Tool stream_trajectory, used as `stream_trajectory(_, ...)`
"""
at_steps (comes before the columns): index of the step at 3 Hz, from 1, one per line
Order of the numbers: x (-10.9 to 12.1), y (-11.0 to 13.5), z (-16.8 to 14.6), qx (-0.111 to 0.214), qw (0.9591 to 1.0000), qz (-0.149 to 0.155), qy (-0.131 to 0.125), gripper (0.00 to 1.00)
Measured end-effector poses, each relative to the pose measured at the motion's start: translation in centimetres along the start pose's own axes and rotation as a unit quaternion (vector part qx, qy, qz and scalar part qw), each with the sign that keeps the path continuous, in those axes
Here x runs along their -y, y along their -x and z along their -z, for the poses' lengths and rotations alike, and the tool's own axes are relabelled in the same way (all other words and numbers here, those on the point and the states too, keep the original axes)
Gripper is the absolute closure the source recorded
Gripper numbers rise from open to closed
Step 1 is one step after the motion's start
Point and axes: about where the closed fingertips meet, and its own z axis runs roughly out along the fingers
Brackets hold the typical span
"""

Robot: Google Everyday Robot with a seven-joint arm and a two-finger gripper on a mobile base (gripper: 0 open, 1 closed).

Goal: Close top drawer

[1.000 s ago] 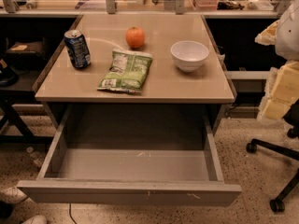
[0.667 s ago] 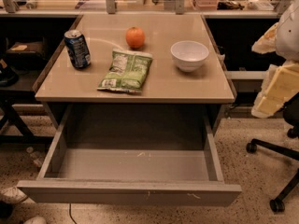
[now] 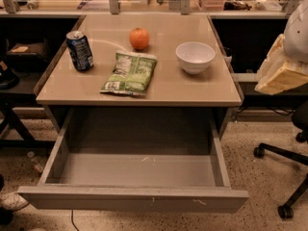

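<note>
The top drawer [image 3: 132,198] is pulled far out from under the table [image 3: 192,93], toward the camera. Its flat grey front panel has small pale scratch marks near the middle and right. The inside [image 3: 139,170] is empty apart from a few pale specks. My gripper [image 3: 281,69] is the pale cream and white part at the right edge of the view, well above the height of the tabletop. It is off to the right of the table and well apart from the drawer.
On the tabletop stand a blue soda can [image 3: 80,50], an orange [image 3: 139,38], a green chip bag [image 3: 130,73] and a white bowl [image 3: 195,57]. An office chair base [image 3: 284,155] stands on the floor at right. A shoe [image 3: 12,201] is at lower left.
The pale arm part at the right edge has partly closed its fingers. The drawer and the things on the table have not moved.
</note>
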Motion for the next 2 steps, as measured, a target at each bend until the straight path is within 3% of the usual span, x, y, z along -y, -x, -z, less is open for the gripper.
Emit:
stream_trajectory(1,0.0,0.0,0.2,-0.001,1.0000,0.000,-0.002,0.88)
stream_trajectory(2,-3.0,-1.5,0.4,-0.032,0.9995,-0.001,0.000,1.00)
